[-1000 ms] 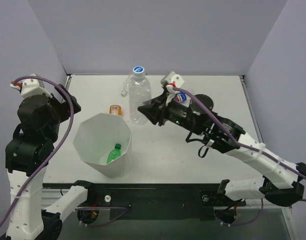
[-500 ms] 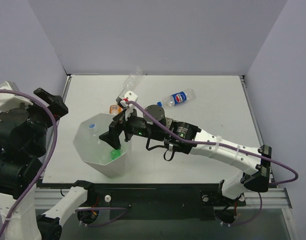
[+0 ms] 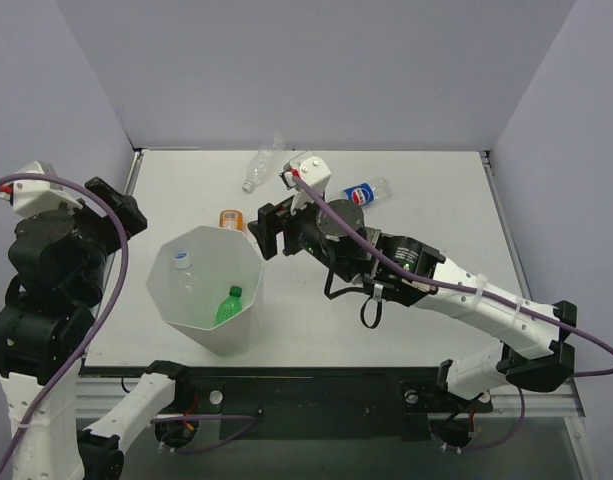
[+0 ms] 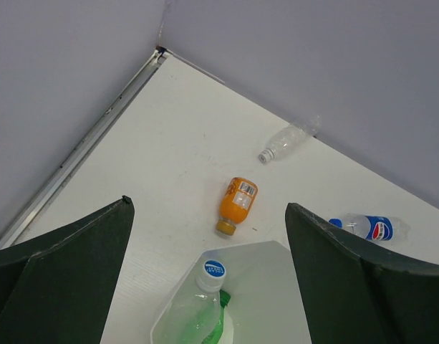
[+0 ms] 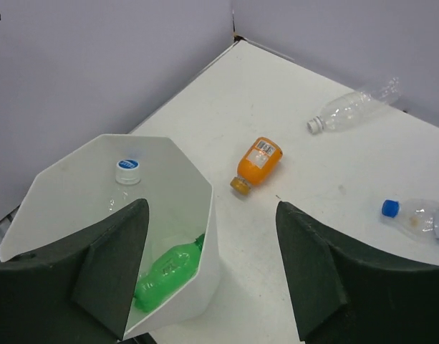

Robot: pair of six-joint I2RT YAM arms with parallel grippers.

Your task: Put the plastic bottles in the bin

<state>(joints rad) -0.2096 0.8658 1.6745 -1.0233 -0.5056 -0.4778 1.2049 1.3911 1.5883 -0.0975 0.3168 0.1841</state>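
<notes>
The left claw [image 4: 208, 208] and right claw [image 5: 210, 208] are held wide and empty. A green bottle [image 3: 229, 304] and a blue-capped clear bottle [image 3: 181, 262] are contained in the bin [image 3: 221, 258]. On the worktop [image 3: 426, 200], the orange bottle [image 3: 231, 218] is found at the bin's 12 o'clock, the plain clear bottle [image 3: 264, 165] at 1 and the blue-label bottle [image 3: 364, 192] at 2.

Enclosure: three plain pale lavender-grey panels, namely back wall [image 3: 316, 70], left wall [image 3: 56, 80] and right wall [image 3: 576, 110]. They meet at vertical seams at the far corners of the surface [image 3: 456, 190]. No markings visible on any panel.

Surface: white, matte, rectangular. A metal strip [image 4: 90, 136] runs along its left edge where it meets the wall. A black rail [image 3: 316, 385] spans the near edge.

Light: even and diffuse, with faint, soft shadows.
</notes>
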